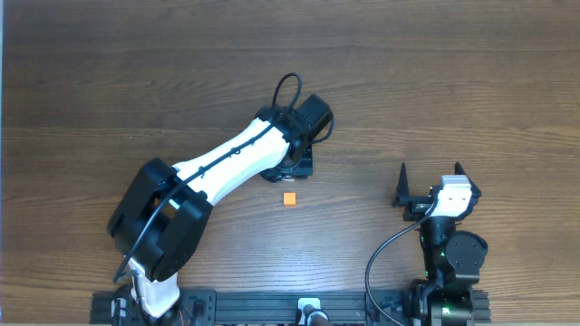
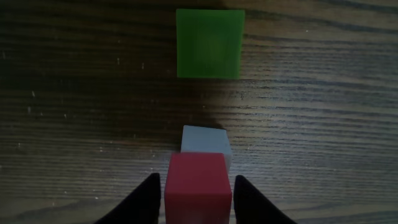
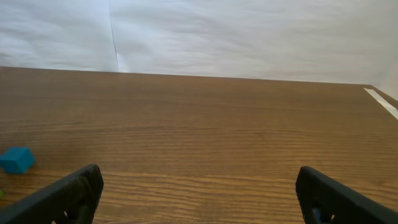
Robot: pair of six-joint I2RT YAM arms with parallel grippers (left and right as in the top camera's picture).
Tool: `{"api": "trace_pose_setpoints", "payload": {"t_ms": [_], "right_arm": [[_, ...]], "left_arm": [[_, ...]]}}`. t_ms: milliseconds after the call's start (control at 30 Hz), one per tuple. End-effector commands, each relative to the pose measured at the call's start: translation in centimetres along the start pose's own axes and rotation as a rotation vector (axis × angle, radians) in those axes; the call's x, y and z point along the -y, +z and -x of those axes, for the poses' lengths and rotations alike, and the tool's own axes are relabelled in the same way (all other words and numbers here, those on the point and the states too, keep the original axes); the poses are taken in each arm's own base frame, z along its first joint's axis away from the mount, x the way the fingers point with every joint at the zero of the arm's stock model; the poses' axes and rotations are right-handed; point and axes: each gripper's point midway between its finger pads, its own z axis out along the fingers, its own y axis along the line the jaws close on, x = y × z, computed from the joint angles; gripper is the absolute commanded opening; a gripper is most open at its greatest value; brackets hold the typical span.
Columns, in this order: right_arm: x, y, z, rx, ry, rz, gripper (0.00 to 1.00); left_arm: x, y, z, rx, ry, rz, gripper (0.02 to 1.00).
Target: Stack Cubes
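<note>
While the left gripper (image 2: 198, 179) sits out over the middle of the table (image 1: 471, 72), we see its fingers set narrow, one against each side of a red cube (image 2: 198, 190). Reads as a grip on that cube.

Left wrist view:
- A white cube (image 2: 206, 142) lies just past the red cube, and the red one overlaps its near edge. We can't tell whether the two touch or whether the red one is above it.
- A green cube (image 2: 209, 42) is farther out on the table, flat and clearly apart from the white one.

Top view:
- An orange cube (image 1: 289, 199) sits alone on the table, near the left gripper on the side toward the arm bases, touching nothing.
- The left arm reaches diagonally from its base to the table centre and covers the cubes under its wrist.
- The right gripper (image 1: 430, 172) is close to its own base, well apart from the cubes, with its fingers spread wide and nothing between them.

Right wrist view:
- A blue cube (image 3: 17, 159) rests on the table, off to one side and ahead of the wide fingers. We can't place it relative to the other cubes.
- A white wall (image 3: 249, 37) stands behind the far table edge.
</note>
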Motion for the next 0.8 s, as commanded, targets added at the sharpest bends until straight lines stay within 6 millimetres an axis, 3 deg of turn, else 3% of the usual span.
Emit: {"api": "trace_pose_setpoints", "payload": {"t_ms": [33, 100, 233, 300, 567, 700, 800], "right_arm": [[0.2, 0.0, -0.1, 0.001, 0.007, -0.011, 0.993], [0.2, 0.0, -0.1, 0.001, 0.007, -0.011, 0.993], [0.2, 0.0, -0.1, 0.001, 0.007, -0.011, 0.993], [0.2, 0.0, -0.1, 0.001, 0.007, -0.011, 0.993], [0.2, 0.0, -0.1, 0.001, 0.007, -0.011, 0.993], [0.2, 0.0, -0.1, 0.001, 0.007, -0.011, 0.991], [0.2, 0.0, -0.1, 0.001, 0.007, -0.011, 0.991]], "left_arm": [[0.0, 0.2, 0.6, 0.014, -0.012, 0.010, 0.524], [0.0, 0.2, 0.5, 0.010, -0.012, 0.013, 0.619], [-0.3, 0.1, 0.1, -0.004, -0.009, 0.025, 0.923], [-0.5, -0.1, -0.4, -0.017, -0.002, 0.037, 0.996], [0.3, -1.8, -3.6, -0.072, 0.026, 0.041, 0.956], [1.2, -1.9, -5.9, -0.127, 0.052, 0.036, 0.952], [1.3, -1.7, -6.4, -0.143, 0.045, 0.033, 0.945]]}}
